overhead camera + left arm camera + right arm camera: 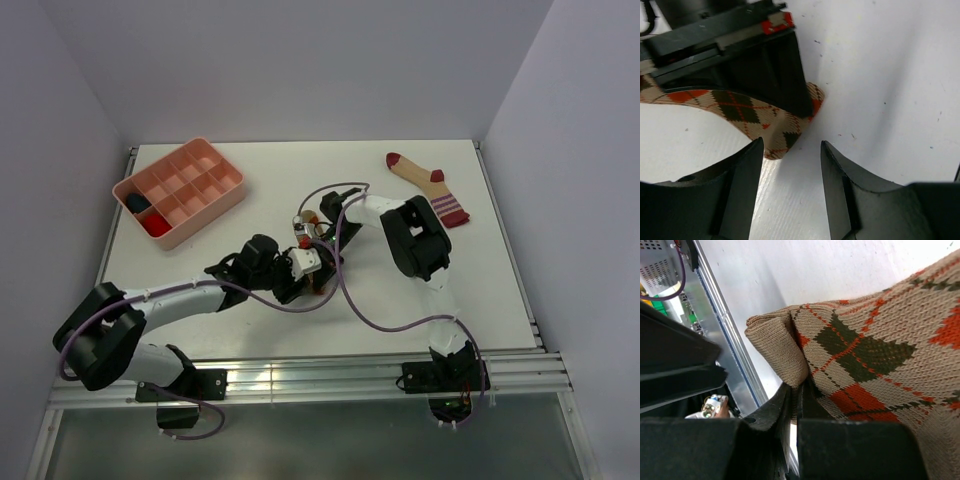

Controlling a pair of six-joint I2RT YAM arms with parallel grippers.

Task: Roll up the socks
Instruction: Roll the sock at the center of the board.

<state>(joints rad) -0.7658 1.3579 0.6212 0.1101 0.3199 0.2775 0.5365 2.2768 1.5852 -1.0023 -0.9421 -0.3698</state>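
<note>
Looking down on a white table [300,170] with a pink tray [210,222] sitting at its far left. Pinching the argyle sock [865,350] tight in the right gripper [797,390] at a folded edge near the middle of the table — and holding the left gripper [791,145] half open just beside that sock, gripping nothing. Seeing the tan sock [428,185] with the red toe and striped cuff lying flat at the far right, well apart from both grippers.

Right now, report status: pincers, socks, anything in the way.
Right pincer shut on argyle sock. Left pincer open, at the sock's edge. Striped sock flat, far right. Pink tray far left, not in the way.
</note>
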